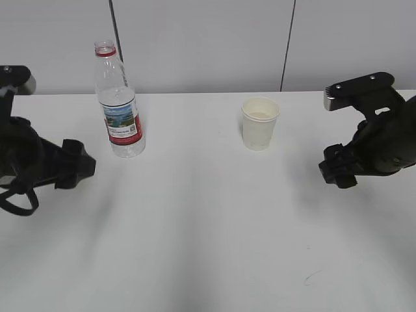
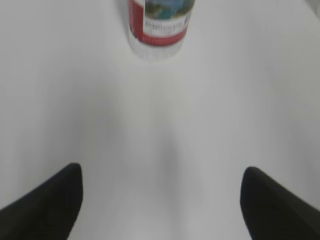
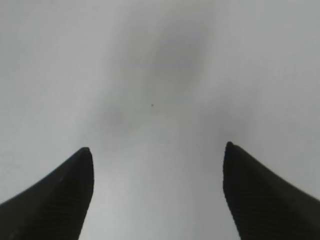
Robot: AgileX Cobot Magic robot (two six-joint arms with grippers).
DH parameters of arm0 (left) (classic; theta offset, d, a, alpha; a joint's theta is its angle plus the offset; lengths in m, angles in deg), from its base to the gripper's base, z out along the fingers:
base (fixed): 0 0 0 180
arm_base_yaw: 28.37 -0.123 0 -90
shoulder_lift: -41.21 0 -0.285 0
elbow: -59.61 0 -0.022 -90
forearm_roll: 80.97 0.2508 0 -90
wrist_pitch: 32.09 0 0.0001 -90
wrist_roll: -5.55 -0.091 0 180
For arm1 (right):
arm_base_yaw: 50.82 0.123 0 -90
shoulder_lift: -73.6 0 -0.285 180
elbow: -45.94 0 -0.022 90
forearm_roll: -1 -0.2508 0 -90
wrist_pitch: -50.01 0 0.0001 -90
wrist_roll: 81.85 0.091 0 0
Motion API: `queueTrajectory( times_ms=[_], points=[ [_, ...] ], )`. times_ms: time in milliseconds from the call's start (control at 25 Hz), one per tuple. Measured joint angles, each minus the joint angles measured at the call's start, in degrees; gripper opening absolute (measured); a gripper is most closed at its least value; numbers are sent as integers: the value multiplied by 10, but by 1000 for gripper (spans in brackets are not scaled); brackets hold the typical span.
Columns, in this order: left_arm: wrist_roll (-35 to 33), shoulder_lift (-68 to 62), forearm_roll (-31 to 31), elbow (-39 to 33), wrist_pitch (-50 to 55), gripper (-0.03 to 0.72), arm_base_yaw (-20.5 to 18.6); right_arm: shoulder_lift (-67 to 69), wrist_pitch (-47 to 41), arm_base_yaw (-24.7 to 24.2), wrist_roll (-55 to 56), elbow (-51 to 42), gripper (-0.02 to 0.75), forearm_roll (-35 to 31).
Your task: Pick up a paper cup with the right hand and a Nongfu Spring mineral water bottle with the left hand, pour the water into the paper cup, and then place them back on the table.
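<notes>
Two grippers, left hand and right hand, spread wide and empty over the table. Farther back, Nongfu Spring mineral water bottle and paper cup upright, well apart, untouched. Grasping, pouring, replacing all apparently left to do.

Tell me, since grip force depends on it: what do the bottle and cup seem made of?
The Nongfu Spring mineral water bottle looks like clear, glossy thin plastic: see-through walls, printed label. The paper cup looks like matte cream paper with a rolled rim.
</notes>
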Motion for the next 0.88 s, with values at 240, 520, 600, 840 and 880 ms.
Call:
queueTrajectory(
  times_ms=[240, 520, 600, 840, 880],
  points=[
    [-108, 16, -185, 36, 246, 563, 66, 0, -154, 7, -162, 52, 587, -121],
    [-273, 63, -289, 133, 450, 546, 81, -53, -217, 7, -294, 53, 585, -268],
    [-294, 104, -290, 150, 478, 544, 81, -92, -233, 7, -308, 53, 585, -284],
    [-330, 245, -290, 156, 533, 543, 81, -252, -265, 7, -318, 38, 585, -301],
    [-336, 270, -290, 156, 540, 543, 81, -278, -270, 7, -318, 32, 585, -303]
  ],
)
